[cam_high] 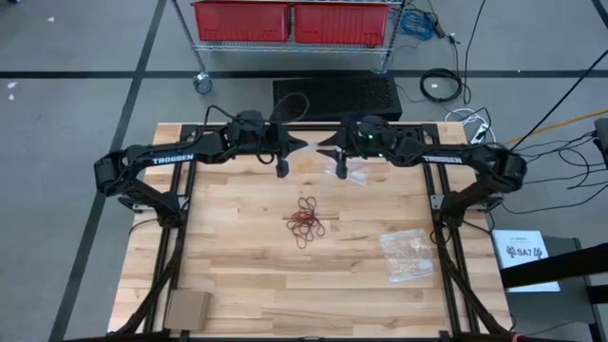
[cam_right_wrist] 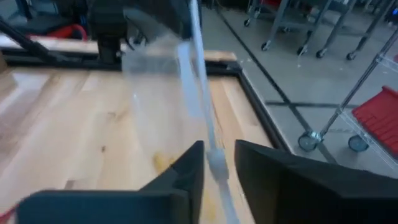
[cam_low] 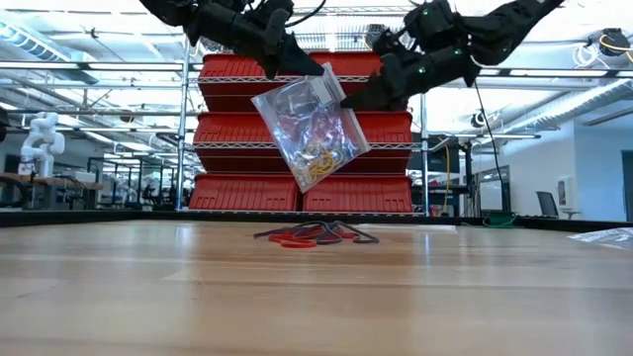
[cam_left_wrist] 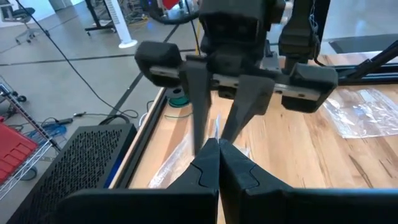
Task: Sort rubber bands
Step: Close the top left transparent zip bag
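I am reading TROSSEN on both arms while the left gripper is pinching one clear bag above the rubber bands, the right gripper closing on its edge.

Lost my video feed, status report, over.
Left gripper shut on clear bag, held aloft. Right gripper at bag's other edge. Rubber bands piled mid-table. Nothing in the way.

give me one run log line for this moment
left gripper: shut on clear bag, aloft | right gripper: jaws at bag's other edge | rubber bands: loose pile mid-table | second bag: on table
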